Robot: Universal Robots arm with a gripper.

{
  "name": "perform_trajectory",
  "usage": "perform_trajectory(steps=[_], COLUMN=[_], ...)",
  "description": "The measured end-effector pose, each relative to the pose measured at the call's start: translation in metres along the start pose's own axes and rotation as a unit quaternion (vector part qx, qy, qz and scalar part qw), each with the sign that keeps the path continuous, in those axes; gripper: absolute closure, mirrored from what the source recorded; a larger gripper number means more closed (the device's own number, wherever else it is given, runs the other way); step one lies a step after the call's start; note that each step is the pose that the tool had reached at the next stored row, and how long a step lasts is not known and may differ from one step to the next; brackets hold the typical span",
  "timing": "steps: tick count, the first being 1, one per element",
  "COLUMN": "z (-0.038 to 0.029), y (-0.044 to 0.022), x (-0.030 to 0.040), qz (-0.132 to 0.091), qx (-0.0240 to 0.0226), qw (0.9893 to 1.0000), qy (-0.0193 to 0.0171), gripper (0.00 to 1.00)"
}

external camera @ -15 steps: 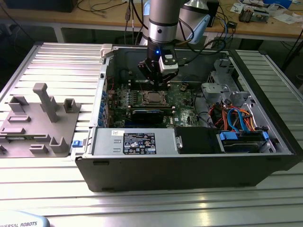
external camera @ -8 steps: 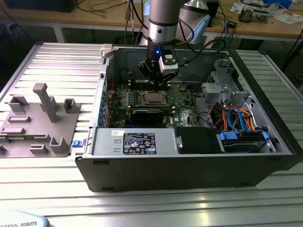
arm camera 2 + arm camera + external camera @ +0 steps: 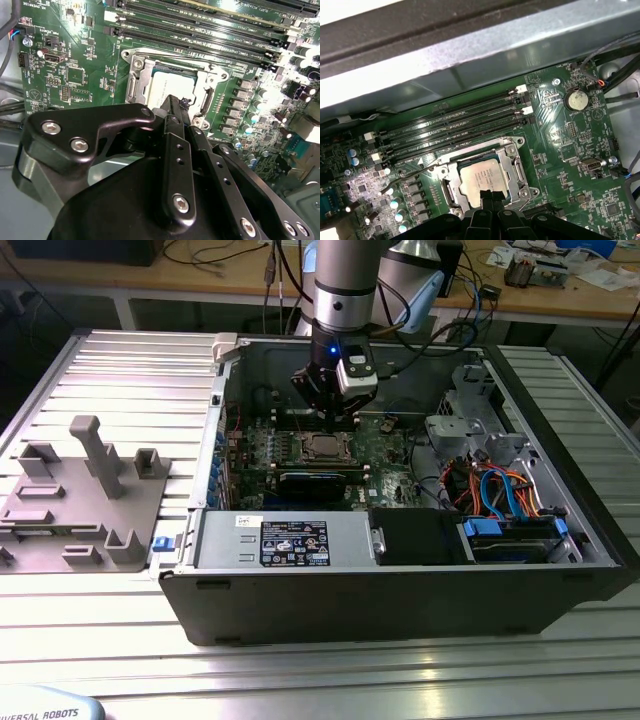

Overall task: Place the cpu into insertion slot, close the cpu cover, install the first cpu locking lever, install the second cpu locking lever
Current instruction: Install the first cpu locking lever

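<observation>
Exterior view: elevated, well back, looking down into the open computer case (image 3: pixel 400 580) across the slatted table (image 3: pixel 120 370). Both wrist views look steeply down, close over the green circuit board (image 3: pixel 570 165) (opposite orientations), sharing the insertion slot (image 3: pixel 170 87) and memory slots (image 3: pixel 455 130).

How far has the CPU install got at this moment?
Done: the silver-grey square cpu sits in the metal-rimmed insertion slot, with the thin silvery cover frame lying down around it. In hand: the black hand is at the socket's edge. Left: whether the thin wire locking lever is latched cannot be told.
</observation>
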State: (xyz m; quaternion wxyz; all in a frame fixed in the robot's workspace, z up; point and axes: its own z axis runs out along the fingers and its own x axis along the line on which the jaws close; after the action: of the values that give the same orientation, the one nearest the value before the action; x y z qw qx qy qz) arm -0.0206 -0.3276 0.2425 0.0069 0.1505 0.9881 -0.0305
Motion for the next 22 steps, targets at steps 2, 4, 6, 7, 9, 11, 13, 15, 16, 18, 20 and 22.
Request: perform_trajectory(steps=[2,4,6,7,9,11,13,15,16,18,20,22], z=[0.0000,0.0000,0.0000,0.0000,0.0000,0.0000,0.0000,0.0000,0.0000,0.0000,0.0000,0.0000], y=[0.0000,0.0000,0.0000,0.0000,0.0000,0.0000,0.0000,0.0000,0.0000,0.0000,0.0000,0.0000], x=[0.0000,0.0000,0.0000,0.0000,0.0000,0.0000,0.0000,0.0000,0.0000,0.0000,0.0000,0.0000], qz=[-0.002,-0.003,-0.004,-0.005,-0.006,-0.007,-0.009,-0.010,-0.011,-0.015,-0.016,-0.018], qx=[0.0000,-0.0001,-0.0001,-0.0001,-0.0002,-0.0002,-0.0002,-0.0003,-0.0002,-0.0003,-0.0004,-0.0004], qw=[1.0000,1.0000,1.0000,1.0000,1.0000,1.0000,1.0000,0.9999,0.9999,0.9999,0.9999,0.9998], qy=[-0.0001,-0.0002,-0.0002,-0.0003,-0.0003,-0.0004,-0.0006,-0.0006,-0.0007,-0.0009,-0.0009,-0.0010], gripper=[0.89,0.89,0.89,0.89,0.89,0.89,0.89,0.89,0.89,0.89,0.89,0.89])
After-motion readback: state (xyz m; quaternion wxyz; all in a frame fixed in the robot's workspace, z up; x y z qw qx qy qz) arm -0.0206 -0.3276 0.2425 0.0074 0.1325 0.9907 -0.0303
